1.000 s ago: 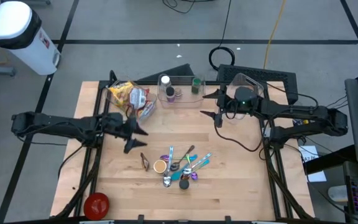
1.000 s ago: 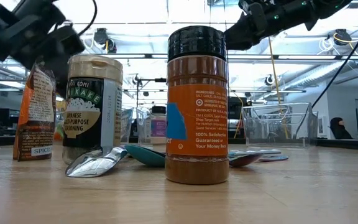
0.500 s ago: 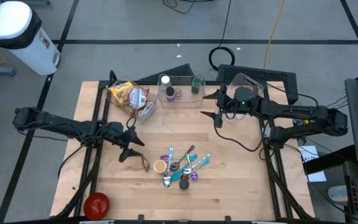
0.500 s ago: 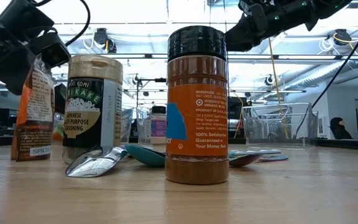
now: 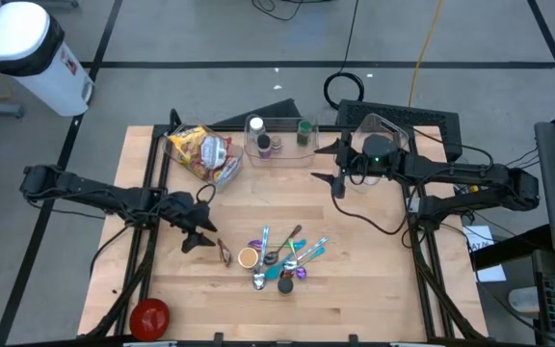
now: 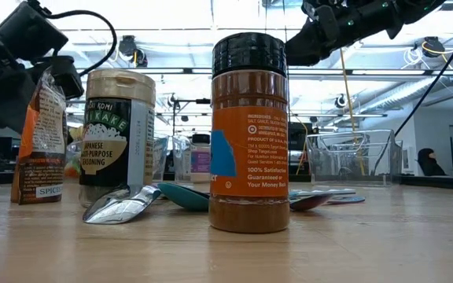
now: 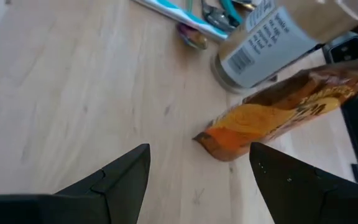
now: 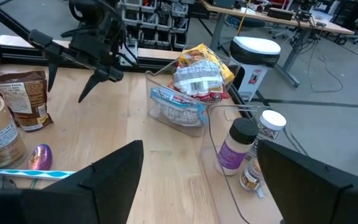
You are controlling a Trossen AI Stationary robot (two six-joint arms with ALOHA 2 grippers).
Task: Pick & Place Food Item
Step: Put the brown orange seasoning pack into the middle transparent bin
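Observation:
A small orange spice pouch stands upright on its bottom edge on the wooden table, left of a pale-lidded seasoning jar. My left gripper is open and low, just left of the pouch. The pouch's near corner lies ahead of the gap between the fingers, untouched. In the low view a brown spice bottle with a black lid stands nearest the camera. My right gripper hangs open above the table's far right and holds nothing.
Coloured spoons lie beside the jar. A clear bin of snack bags stands at the far left. A clear container with small bottles stands at the far middle. A red bowl sits at the near left corner.
My left gripper has moved toward the table's near edge and down toward the spice pouch, turning a little on the way, and has stayed open. The pouch has shifted slightly and the jar has not moved.

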